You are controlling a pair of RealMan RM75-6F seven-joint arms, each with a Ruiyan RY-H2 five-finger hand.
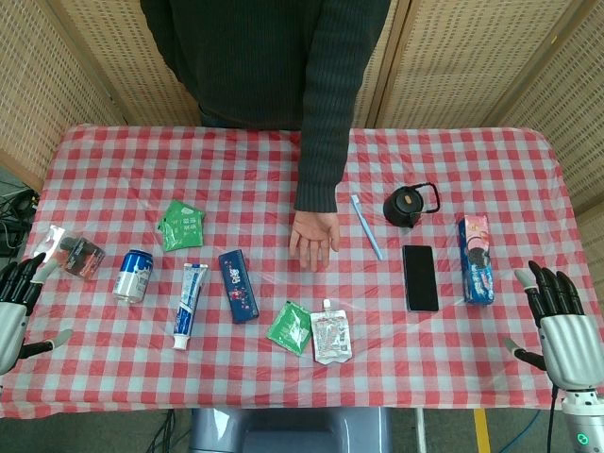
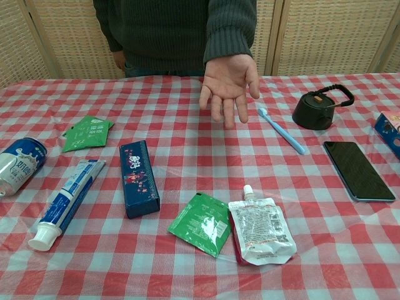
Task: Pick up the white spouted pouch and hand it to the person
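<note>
Both your hands are empty with fingers spread, the right hand (image 1: 564, 326) at the surface's right edge, the left hand (image 1: 17, 300) at its left edge. You haven't started the pick: the white spouted pouch (image 1: 330, 335) lies flat near the front edge, so reach there, grasp it, then lift toward the person's open palm (image 1: 313, 236).

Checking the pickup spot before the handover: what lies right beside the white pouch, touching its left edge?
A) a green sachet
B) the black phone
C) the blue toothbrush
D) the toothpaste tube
A: in the chest view the green sachet lies against the left edge of the white pouch, while the toothbrush, phone and toothpaste tube all lie well apart from it.
</note>
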